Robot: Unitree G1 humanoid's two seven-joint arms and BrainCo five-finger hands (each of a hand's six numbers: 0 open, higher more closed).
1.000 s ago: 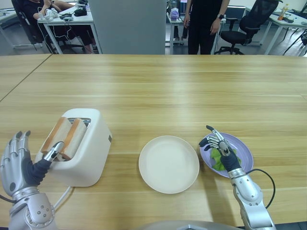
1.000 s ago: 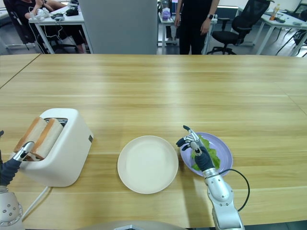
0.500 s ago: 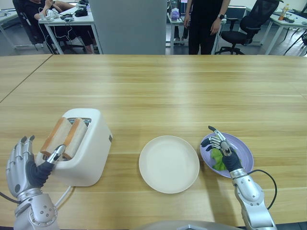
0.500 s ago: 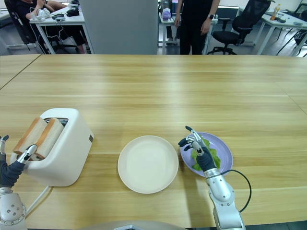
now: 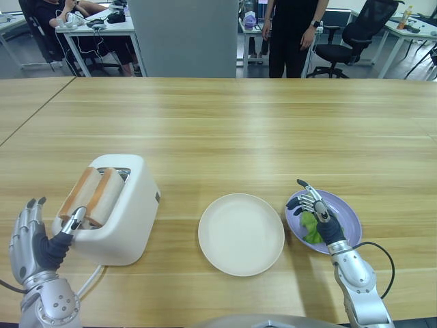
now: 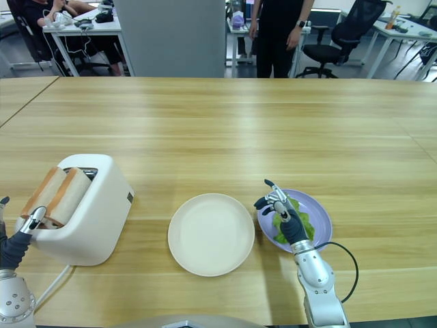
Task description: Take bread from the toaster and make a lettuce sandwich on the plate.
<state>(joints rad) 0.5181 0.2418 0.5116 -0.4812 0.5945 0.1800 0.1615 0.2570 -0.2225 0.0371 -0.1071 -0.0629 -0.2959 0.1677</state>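
Cream toaster (image 5: 126,219) sits at the lower left of the frame on a wooden table (image 5: 225,130). Two bread slices (image 5: 92,195) stand side by side in its slots, leaning toward the near edge. In the lower-left corner, just beside the toaster, the left hand (image 5: 31,239) has its fingers straight and upright and holds nothing. One finger (image 5: 74,220) stretches to the near end of the slices; I cannot tell whether it touches them. At lower centre lies the plate (image 5: 241,234). Just right of it is a purple dish (image 5: 348,215) with lettuce (image 5: 313,231) on it. The right hand (image 5: 314,208) hovers over the dish's left part, above the lettuce, fingers loosely spread and gripping nothing.
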